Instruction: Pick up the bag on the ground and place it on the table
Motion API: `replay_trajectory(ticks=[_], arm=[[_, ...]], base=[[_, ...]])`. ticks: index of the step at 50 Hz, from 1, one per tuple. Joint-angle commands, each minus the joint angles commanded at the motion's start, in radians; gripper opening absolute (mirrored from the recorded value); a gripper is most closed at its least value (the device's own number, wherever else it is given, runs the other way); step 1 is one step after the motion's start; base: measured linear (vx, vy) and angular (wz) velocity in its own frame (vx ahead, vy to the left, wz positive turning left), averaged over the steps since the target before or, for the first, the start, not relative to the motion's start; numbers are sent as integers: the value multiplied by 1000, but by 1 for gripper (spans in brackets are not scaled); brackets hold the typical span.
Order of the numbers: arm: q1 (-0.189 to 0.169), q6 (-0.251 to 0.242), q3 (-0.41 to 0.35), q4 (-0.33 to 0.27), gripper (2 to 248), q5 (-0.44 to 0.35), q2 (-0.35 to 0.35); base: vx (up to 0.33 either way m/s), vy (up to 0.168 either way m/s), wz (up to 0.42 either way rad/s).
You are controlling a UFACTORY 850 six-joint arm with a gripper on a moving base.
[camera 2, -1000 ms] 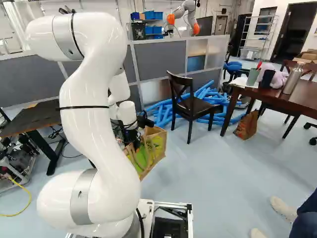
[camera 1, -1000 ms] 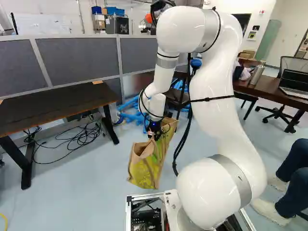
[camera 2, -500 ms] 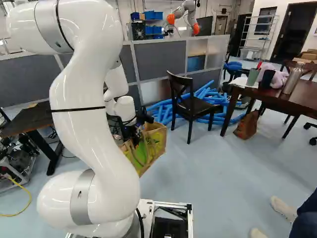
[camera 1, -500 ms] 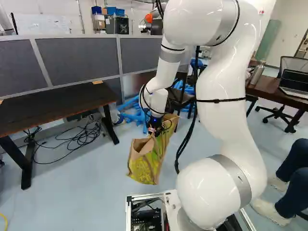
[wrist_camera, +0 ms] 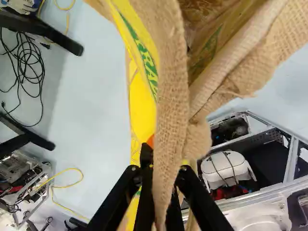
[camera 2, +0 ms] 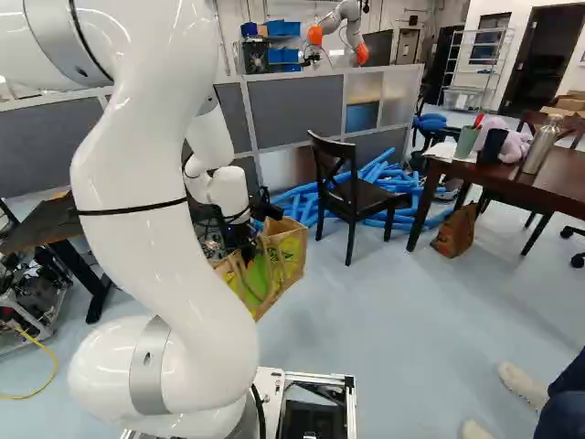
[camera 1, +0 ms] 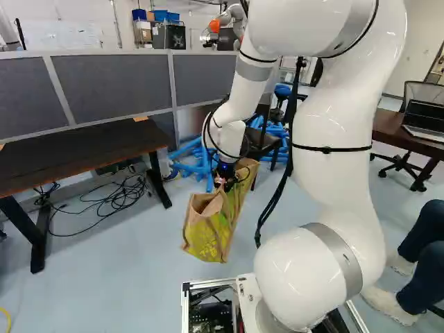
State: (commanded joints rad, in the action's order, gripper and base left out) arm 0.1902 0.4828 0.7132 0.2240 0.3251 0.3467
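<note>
In the left base view my gripper (camera 1: 224,184) is at the top of the yellow and tan bag (camera 1: 208,236). The wrist view shows the gripper (wrist_camera: 166,161) shut on a tan burlap strap of the bag (wrist_camera: 143,108), the strap running between both fingers. The bag hangs upright with its mouth spread, close to the floor; any gap beneath it is hard to judge. A dark table (camera 1: 76,154) stands at the left of the left base view, and a brown table (camera 2: 558,181) at the right of the right base view.
Behind the bag are a dark chair (camera 2: 361,197) and a heap of blue tubes (camera 2: 297,206), backed by grey partitions (camera 1: 111,87). Cables (camera 1: 114,198) lie near the dark table. A brown bag (camera 2: 457,233) sits under the brown table. Another robot (camera 2: 347,23) stands beyond the partitions.
The arm's upper links have swung outward and the gripper has risen a little, still holding the bag. The bag has come up slightly with it. The base has not moved.
</note>
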Motion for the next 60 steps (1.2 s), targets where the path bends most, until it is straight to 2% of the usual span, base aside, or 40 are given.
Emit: replay_trajectory(ticks=[60], arm=[[-18, 0, -27, 0, 21, 198, -236]], base=[[0, 0, 0]])
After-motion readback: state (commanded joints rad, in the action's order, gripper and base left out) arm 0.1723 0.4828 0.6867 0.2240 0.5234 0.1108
